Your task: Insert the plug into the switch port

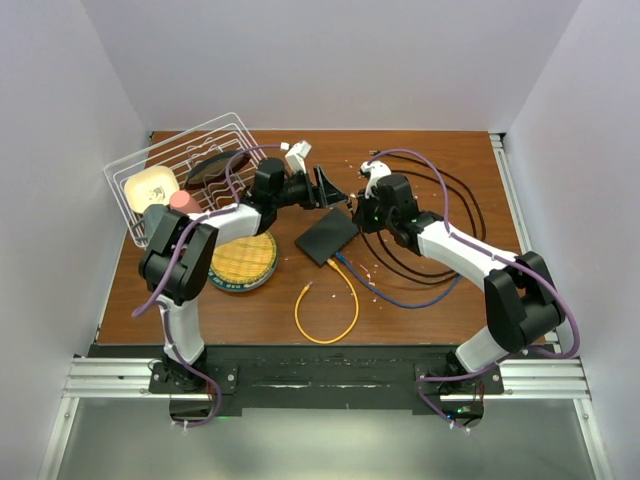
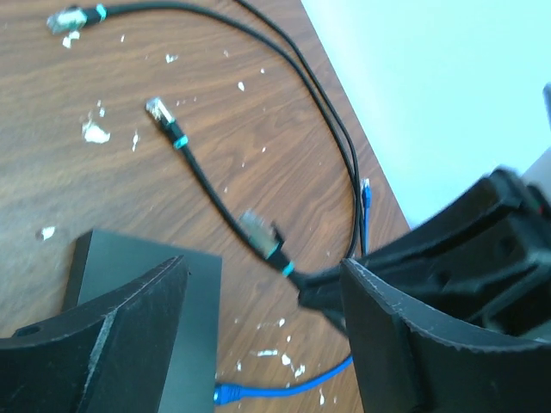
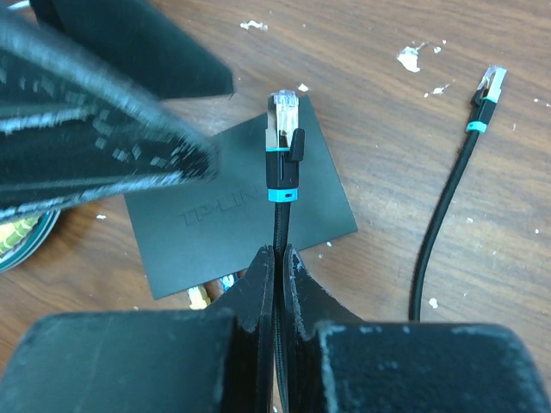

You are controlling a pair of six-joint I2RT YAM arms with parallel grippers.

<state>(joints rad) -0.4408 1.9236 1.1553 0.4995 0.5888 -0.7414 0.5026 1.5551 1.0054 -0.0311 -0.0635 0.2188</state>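
Note:
My right gripper (image 3: 277, 249) is shut on a black cable just behind its plug (image 3: 283, 116). The clear-tipped plug with a teal band sticks out over the flat black switch box (image 3: 207, 224). Seen from above, the switch box (image 1: 327, 236) lies mid-table with both grippers over its far corner. My left gripper (image 2: 263, 335) is open, and its fingers (image 2: 103, 344) straddle the view of the held plug (image 2: 258, 232) without touching it. The switch port itself does not show. Blue and yellow plugs (image 3: 211, 291) sit in the box's near edge.
A white wire rack (image 1: 185, 170) with dishes stands at the back left, and a round yellow plate (image 1: 243, 260) lies beside the left arm. A yellow cable (image 1: 325, 310), a blue cable (image 1: 410, 298) and black cable loops (image 1: 450, 215) lie near the box. A loose black plug (image 2: 159, 110) rests on the wood.

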